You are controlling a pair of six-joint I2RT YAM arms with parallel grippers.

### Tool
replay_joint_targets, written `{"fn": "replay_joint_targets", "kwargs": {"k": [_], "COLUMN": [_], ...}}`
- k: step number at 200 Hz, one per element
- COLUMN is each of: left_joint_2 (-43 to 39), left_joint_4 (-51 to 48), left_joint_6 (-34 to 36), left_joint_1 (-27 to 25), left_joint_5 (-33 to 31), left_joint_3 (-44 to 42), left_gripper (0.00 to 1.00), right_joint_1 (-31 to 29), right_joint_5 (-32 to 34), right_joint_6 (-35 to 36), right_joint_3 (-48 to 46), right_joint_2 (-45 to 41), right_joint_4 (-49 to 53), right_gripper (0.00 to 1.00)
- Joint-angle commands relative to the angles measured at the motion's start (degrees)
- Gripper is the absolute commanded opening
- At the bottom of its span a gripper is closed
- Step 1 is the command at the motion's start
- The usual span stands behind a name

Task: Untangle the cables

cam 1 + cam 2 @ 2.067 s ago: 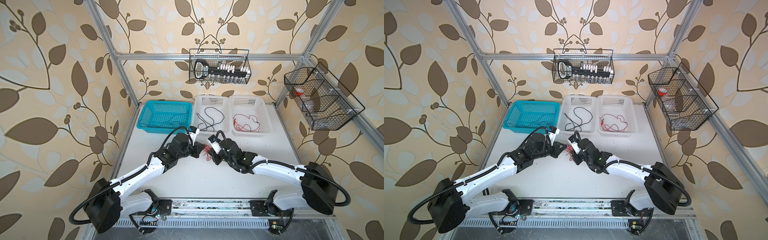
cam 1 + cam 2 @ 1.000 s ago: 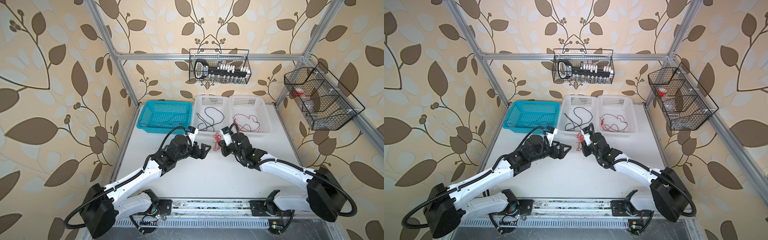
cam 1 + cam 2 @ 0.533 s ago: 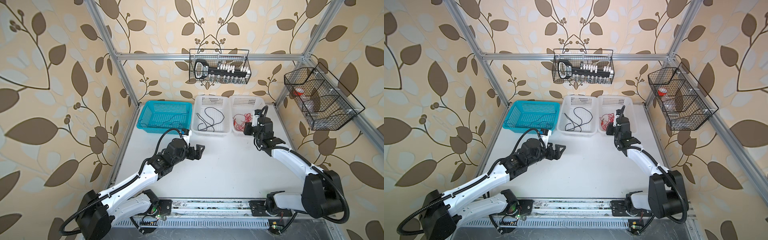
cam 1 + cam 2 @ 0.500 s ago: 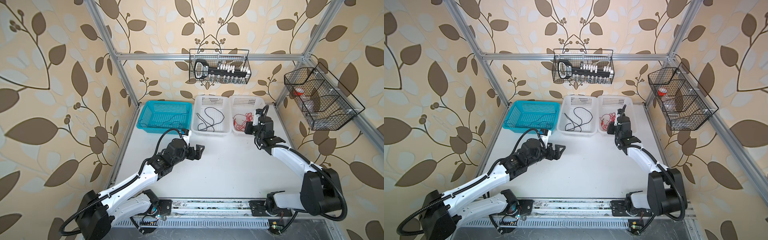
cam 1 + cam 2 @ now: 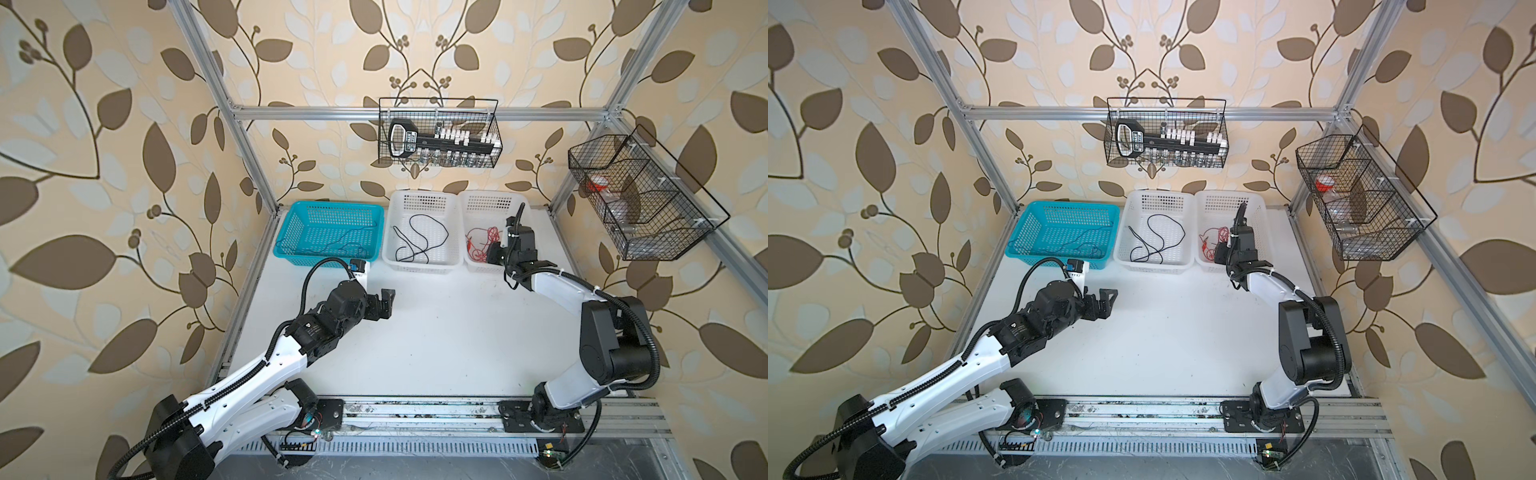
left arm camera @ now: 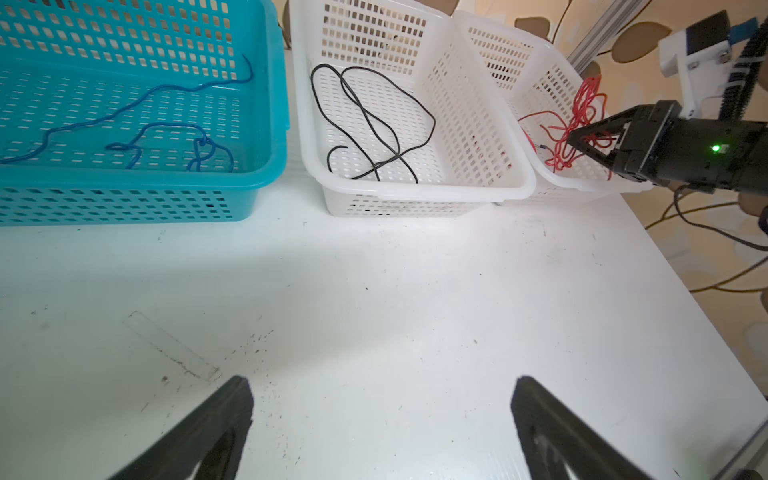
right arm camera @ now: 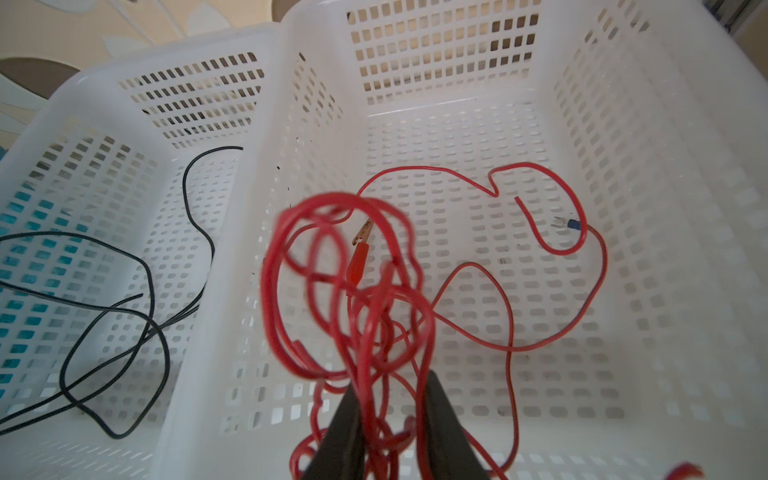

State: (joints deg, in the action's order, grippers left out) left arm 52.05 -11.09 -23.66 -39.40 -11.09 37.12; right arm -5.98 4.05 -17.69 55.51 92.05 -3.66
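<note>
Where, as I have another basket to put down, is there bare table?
The widest bare table lies between the left gripper and the right arm, back from the front rail. Behind it is crowded: the blue basket, middle white basket and right white basket stand side by side, right gripper above the red cable.

Three baskets stand in a row along the back of the table (image 5: 436,340) — the left basket (image 5: 332,212), the middle basket (image 5: 422,201) and the right basket (image 5: 490,203) just beside it — and each holds one of the cables: the left cable (image 6: 124,108), the middle cable (image 6: 374,124), the right cable (image 6: 582,104). The left gripper (image 6: 382,384) hangs over bare table before the left and middle baskets, well apart from the right gripper (image 7: 392,380), which is over the right basket's near end with strands of the right cable between its fingers. Above and behind, a rear rack (image 5: 440,164) hangs on the back rail and a side rack (image 5: 665,245) on the right rail.
</note>
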Motion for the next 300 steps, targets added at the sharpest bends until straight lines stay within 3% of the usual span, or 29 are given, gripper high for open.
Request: {"fn": "replay_joint_targets", "kwargs": {"k": [1, 41, 77, 93, 113, 122, 126, 167, 213, 229, 262, 300], "left_joint_2": [-0.7, -0.8, -2.3, -3.0, -3.8, -4.0, -4.1, -2.8, -0.5, -0.3, 2.0, 12.9], "left_joint_4": [-2.1, -4.5, -6.2, -8.6, -9.3, -9.0, -8.8, -2.3, 13.2, 23.0, 36.3, 46.8], "left_joint_6": [1.6, 0.8, -0.1, -1.0, -0.4, -0.1, -0.1, 3.9, 9.8, 14.8, 16.9, 21.4], "left_joint_1": [0.1, 0.6, 1.5, 2.3, 4.5, 5.7, 6.2, 9.2, 13.5, 16.3, 23.3, 25.6], "left_joint_5": [-5.4, -11.8, -22.6, -31.1, -38.7, -40.3, -40.8, -43.2, -44.6, -41.8, -35.3, -31.5], "left_joint_3": [-0.6, -1.0, -2.1, -1.5, -1.5, -1.6, -1.7, -5.9, -12.4, -16.2, -22.3, -20.9], "left_gripper": [0.99, 0.99, 0.99, 0.99, 0.99, 0.99, 0.99, 0.99, 0.99, 0.99, 0.99, 0.99], "right_joint_1": [0.3, 0.3, 0.3, 0.3, 0.3, 0.3, 0.3, 0.3, 0.3, 0.3, 0.1, 2.2], "right_joint_5": [-0.3, 0.7, 3.1, 4.6, 8.3, 10.7, 11.6, 15.4, 16.9, 15.2, 13.4, 10.5], "right_joint_6": [0.2, 1.0, 1.6, 2.0, 3.1, 3.6, 3.9, 7.4, 12.3, 13.9, 17.0, 16.7], "right_joint_3": [-0.1, -1.6, -6.8, -9.7, -13.7, -15.2, -15.8, -20.6, -30.9, -34.4, -41.0, -49.7], "right_joint_2": [-0.4, -3.4, -10.1, -14.0, -18.9, -20.8, -21.6, -26.4, -26.4, -25.3, -23.6, -18.3], "right_joint_4": [-0.2, 0.4, 1.0, 1.6, 1.6, 1.3, 1.3, -1.1, -18.8, -26.6, -40.5, -61.3], "right_gripper": [0.36, 0.49, 0.58, 0.65, 0.81, 0.98, 1.0, 1.0, 1.0, 1.0, 1.0, 1.0]}}
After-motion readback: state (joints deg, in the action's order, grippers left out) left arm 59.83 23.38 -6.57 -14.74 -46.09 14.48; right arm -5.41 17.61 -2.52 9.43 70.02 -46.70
